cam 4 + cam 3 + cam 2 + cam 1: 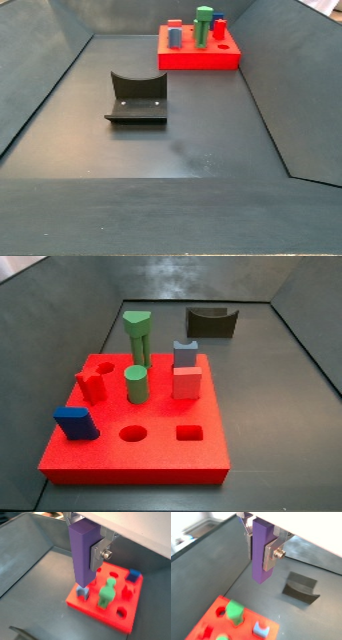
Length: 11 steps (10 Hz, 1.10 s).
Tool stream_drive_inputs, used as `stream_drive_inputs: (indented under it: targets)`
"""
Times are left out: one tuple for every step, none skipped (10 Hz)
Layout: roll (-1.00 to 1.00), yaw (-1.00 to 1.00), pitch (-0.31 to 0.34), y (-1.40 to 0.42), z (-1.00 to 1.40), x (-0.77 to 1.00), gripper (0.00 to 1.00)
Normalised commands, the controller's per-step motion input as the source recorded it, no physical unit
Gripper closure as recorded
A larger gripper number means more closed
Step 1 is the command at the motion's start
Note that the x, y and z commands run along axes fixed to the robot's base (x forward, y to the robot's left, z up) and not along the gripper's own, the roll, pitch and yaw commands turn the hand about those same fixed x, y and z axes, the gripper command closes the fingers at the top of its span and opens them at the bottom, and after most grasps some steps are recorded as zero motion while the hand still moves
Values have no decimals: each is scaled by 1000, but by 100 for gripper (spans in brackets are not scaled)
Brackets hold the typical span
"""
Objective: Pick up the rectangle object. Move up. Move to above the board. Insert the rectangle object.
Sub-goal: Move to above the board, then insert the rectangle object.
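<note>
rectangle object (261, 554) clamped between the silver finger plates (272, 554) of the hand (262, 549), held upright and well clear of the floor. seen in both wrist views only; neither hand nor purple block appears in the side views. grip sits around the middle of the block, across its narrow faces, only a short lower end hanging free below the pads.

handling, as a judgement: looks like a rigid printed or moulded plastic bar, matte purple, sharp edges, flat faces. probably light, stiff, not fragile. smooth faces could slip or pivot under a high grip, so a squeeze across the flat sides near mid-height seems safest (current hold looks square, no obvious tilt).

board (85, 603) lies below and slightly off to one side of the block's lower end in a wrist view. bright red slab, matte, with round and square holes (134, 434). already carrying green pegs (138, 340), a salmon-red square block (187, 382), a grey-blue piece (185, 353) and a short dark-blue block (75, 423).

fixture (138, 98) stands on the dark grey floor, well apart from the board, empty.

insertion likely needs close alignment; target hole not identifiable from here.
</note>
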Motion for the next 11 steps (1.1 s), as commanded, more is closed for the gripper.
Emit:
stream_drive_inputs:
  targets:
    - [0, 1000, 233, -914, 243, 230, 100]
    - [11, 769, 214, -640, 174, 188, 100]
    - [21, 593, 194, -470, 129, 156, 100]
    - [30, 317, 136, -235, 73, 95, 100]
    - [-3, 0, -50, 0, -34, 0, 100]
    - [77, -89, 0, 0, 29, -377, 100]
    - [67, -769, 46, -160, 154, 69, 100]
    - [26, -1000, 0, 0, 91, 0, 100]
    - [1, -1000, 0, 0, 83, 0, 100]
    - [0, -1000, 0, 0, 83, 0, 100]
    - [0, -1000, 0, 0, 71, 0, 100]
